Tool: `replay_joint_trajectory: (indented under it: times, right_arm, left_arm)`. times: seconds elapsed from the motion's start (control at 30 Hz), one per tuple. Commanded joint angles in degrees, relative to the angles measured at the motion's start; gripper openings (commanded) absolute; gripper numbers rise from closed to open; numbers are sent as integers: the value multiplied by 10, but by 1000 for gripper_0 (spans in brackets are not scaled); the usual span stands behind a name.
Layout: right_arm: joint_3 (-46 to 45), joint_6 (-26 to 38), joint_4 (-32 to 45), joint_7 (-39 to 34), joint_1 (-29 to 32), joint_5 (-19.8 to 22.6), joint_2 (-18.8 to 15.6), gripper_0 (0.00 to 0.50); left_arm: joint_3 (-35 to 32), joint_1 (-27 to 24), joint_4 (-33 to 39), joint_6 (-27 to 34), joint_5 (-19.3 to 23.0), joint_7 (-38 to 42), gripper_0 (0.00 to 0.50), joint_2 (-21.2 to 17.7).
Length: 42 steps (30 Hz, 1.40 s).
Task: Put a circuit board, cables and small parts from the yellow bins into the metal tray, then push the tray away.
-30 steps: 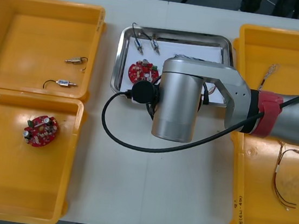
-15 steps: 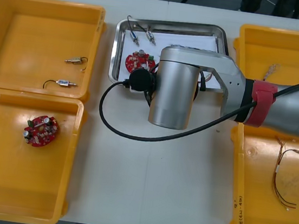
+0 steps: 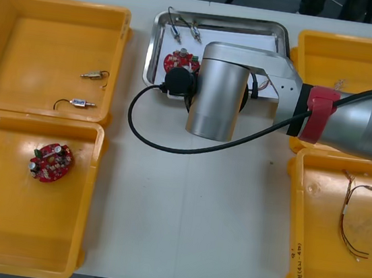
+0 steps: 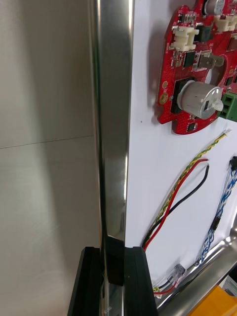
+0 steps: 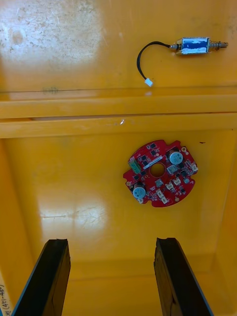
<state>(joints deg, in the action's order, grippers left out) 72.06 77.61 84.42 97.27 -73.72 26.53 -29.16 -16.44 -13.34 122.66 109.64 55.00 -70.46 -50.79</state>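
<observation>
Left gripper (image 5: 112, 242): jaws wide apart, holding nothing, over the near-left yellow bin (image 5: 59, 173). Bin circuit board (image 5: 160, 173) lies ahead of the fingertips, nearer the right-hand finger, untouched. Small metal part (image 5: 197, 45) with a black lead sits farther out, past the bin wall.

Metal tray (image 3: 154, 47) is at the table's far edge. Right gripper (image 4: 114, 256) pinches its rim, jaws closed to rim thickness. Past the inner finger, inside the tray: tray circuit board (image 4: 197, 74), red-yellow-black cables (image 4: 180, 197), blue-white cable (image 4: 223, 197).
</observation>
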Motion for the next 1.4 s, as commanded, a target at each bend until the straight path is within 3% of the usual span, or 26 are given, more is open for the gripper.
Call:
replay_joint_trajectory:
  times: [0.03, 1.13, 1.2, 1.27, 1.3, 1.33, 1.37, 1.4]
  right_arm:
    - [7, -17, -18, 28, -38, -12, 20, 0]
    - [7, -107, -101, 40, -38, -33, 27, 0]
    - [7, -110, -102, 42, -38, -32, 27, 83]
    - [7, -110, -105, 42, -38, -32, 27, 360]
    - [7, -110, -106, 42, -38, -32, 26, 424]
    - [7, -111, -106, 40, -38, -32, 27, 424]
    - [7, -112, -106, 39, -39, -32, 27, 500]
    - [7, -111, -107, 39, -38, -32, 27, 500]
  left_arm:
    - [-16, 9, 17, 4, 5, -16, 500, -27]
    - [-16, 9, 17, 4, 5, -16, 500, -27]
    - [-16, 9, 17, 4, 5, -16, 500, -27]
    - [-16, 9, 17, 4, 5, -16, 500, -27]
    - [-16, 9, 17, 4, 5, -16, 500, -27]
    - [-16, 9, 17, 4, 5, -16, 500, -27]
    - [-16, 9, 17, 4, 5, -16, 500, -27]
    - [-16, 9, 17, 4, 5, -16, 500, -27]
